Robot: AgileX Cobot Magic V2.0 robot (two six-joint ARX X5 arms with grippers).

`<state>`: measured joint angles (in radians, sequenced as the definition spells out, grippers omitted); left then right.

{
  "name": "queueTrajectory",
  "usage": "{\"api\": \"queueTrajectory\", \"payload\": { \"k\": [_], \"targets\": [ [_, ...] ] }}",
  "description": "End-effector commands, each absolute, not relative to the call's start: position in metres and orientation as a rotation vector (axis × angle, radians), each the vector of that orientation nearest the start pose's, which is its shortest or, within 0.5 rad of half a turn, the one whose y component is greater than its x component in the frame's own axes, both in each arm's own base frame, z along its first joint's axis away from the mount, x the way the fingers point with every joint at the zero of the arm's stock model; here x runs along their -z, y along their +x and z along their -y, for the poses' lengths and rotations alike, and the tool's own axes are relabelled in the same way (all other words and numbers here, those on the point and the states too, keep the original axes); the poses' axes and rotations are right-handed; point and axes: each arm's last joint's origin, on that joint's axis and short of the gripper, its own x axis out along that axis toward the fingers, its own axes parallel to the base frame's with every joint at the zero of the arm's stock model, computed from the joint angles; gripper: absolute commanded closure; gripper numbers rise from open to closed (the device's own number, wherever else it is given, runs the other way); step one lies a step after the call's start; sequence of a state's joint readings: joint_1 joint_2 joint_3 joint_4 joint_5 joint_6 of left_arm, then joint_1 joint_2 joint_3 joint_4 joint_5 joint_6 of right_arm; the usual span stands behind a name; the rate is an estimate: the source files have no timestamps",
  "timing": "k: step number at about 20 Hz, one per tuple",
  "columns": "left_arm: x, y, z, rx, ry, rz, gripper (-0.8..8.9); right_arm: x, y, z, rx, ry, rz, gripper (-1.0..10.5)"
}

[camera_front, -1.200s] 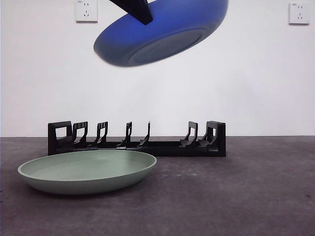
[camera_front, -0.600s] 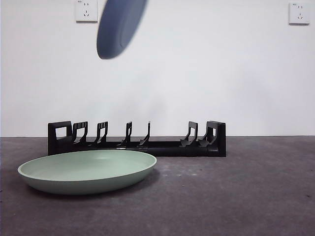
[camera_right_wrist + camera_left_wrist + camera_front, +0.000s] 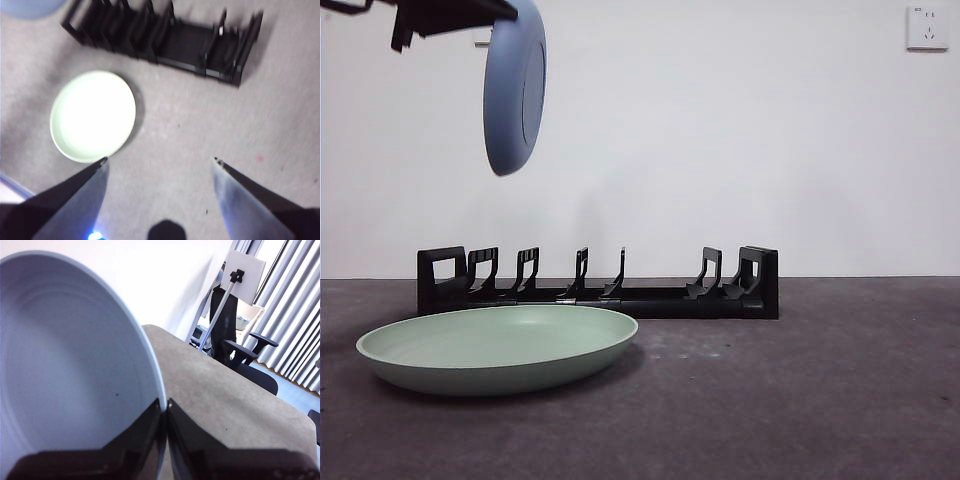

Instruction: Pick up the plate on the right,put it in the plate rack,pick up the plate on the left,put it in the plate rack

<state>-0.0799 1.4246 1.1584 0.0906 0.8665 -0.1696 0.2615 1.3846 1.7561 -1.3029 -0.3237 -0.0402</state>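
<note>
Hanging upright on edge above plate rack (image 3: pixel 598 285), blue plate (image 3: pixel 515 85), rim pinched by left pincer (image 3: pixel 166 407), right pincer (image 3: pixel 160 162) spread empty.

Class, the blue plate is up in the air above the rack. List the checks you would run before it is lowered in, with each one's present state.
1. Left claw shut on the blue plate rim: ok.
2. Plate turned on edge: ok.
3. Plate rack slots free of plates: ok.
4. Plate lined up with one slot: cannot tell.
5. Green plate lying in front of the rack, apart from it: ok.
6. Right claw open, high over the table: ok.
</note>
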Motion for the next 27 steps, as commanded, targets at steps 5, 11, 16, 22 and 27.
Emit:
{"api": "queueTrajectory", "payload": {
  "k": [5, 11, 16, 22, 27],
  "targets": [
    [-0.31, 0.344, 0.04, 0.933, -0.239, -0.307, 8.22, -0.401, 0.234, -0.078, -0.569, 0.01, -0.998, 6.0],
    [-0.282, 0.36, 0.041, 0.942, -0.237, -0.367, 8.22, -0.392, 0.236, -0.094, -0.603, 0.013, -0.981, 6.0],
    [-0.264, 0.367, 0.041, 0.918, -0.218, -0.412, 8.22, -0.394, 0.235, -0.104, -0.628, 0.003, -0.955, 6.0],
    [-0.252, 0.367, 0.04, 0.859, -0.145, -0.467, 8.22, -0.394, 0.235, -0.107, -0.628, 0.0, -0.947, 6.0],
    [-0.246, 0.365, 0.042, 0.825, -0.087, -0.512, 8.14, -0.394, 0.235, -0.107, -0.628, 0.002, -0.947, 6.0]
  ]
}}
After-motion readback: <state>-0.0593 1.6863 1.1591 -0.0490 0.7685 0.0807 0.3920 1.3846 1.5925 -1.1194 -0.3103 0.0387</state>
